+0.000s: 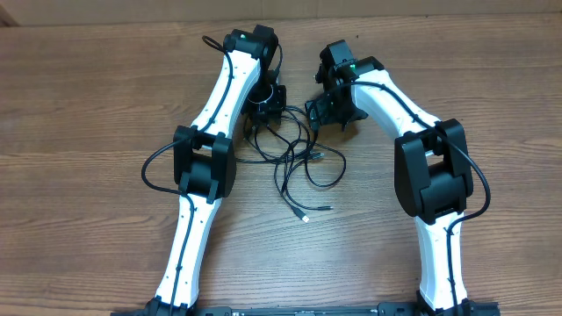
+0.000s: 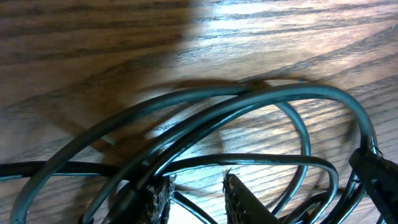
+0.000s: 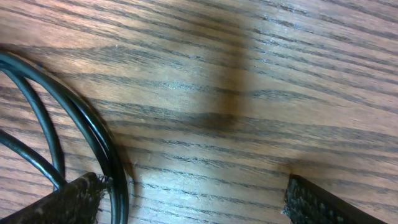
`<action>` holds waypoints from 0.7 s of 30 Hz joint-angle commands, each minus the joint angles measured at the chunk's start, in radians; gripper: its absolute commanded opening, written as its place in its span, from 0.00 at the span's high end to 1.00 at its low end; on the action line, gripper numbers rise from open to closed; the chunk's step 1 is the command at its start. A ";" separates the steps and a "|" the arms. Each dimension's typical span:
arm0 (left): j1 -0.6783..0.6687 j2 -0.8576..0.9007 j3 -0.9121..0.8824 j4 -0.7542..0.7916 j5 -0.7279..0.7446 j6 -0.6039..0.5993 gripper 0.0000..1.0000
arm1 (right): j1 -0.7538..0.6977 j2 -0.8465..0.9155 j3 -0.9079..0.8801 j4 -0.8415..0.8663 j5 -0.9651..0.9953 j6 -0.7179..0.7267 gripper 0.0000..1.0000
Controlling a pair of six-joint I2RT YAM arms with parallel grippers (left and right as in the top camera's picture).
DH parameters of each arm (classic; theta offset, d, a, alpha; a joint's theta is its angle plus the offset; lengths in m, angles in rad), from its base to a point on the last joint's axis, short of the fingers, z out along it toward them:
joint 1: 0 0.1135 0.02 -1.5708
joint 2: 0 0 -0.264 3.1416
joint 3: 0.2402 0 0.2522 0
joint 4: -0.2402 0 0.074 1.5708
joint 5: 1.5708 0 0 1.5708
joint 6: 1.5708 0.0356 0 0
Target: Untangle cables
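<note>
— So, where do the cables (image 1: 294,158) lie?

— In a loose heap of overlapping loops on the counter (image 1: 88,105), between the two arms. Two plug tips (image 1: 305,216) trail out of the heap's near side, toward the robot's base.

— And the left fingers (image 2: 155,202)?

— Down at the heap's far-left edge, spread apart and clamping nothing. Several strands arc just ahead of them, one thin strand crosses the gap between the pads, and a thicker bunch runs beside one pad.

— The right fingers (image 3: 323,205)?

— Spread wide at the heap's far-right edge, gripping nothing. A pair of strands curves in close against one pad (touching it or only just beside it, I cannot tell); the rest of the gap is bare wood.

— What could go wrong from here?

— My guess is that if the left fingers close where they are, they may pinch more than one strand. A pull would then drag the whole heap or draw the crossings tighter instead of freeing a single cord. On the right, closing would likely gather both strands together, with the same result. Thin, smooth cord may also slip out of a light grip, and a plug tip hauled back through the heap could snag on a loop.
</note>
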 commanded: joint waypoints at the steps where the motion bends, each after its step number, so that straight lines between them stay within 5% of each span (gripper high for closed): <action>1: 0.007 0.035 0.003 -0.005 -0.048 -0.003 0.69 | -0.012 0.067 -0.019 0.000 0.023 -0.003 0.06; 21: 0.007 0.035 0.003 -0.009 -0.048 -0.002 0.68 | -0.090 0.067 -0.019 -0.062 -0.008 0.001 0.05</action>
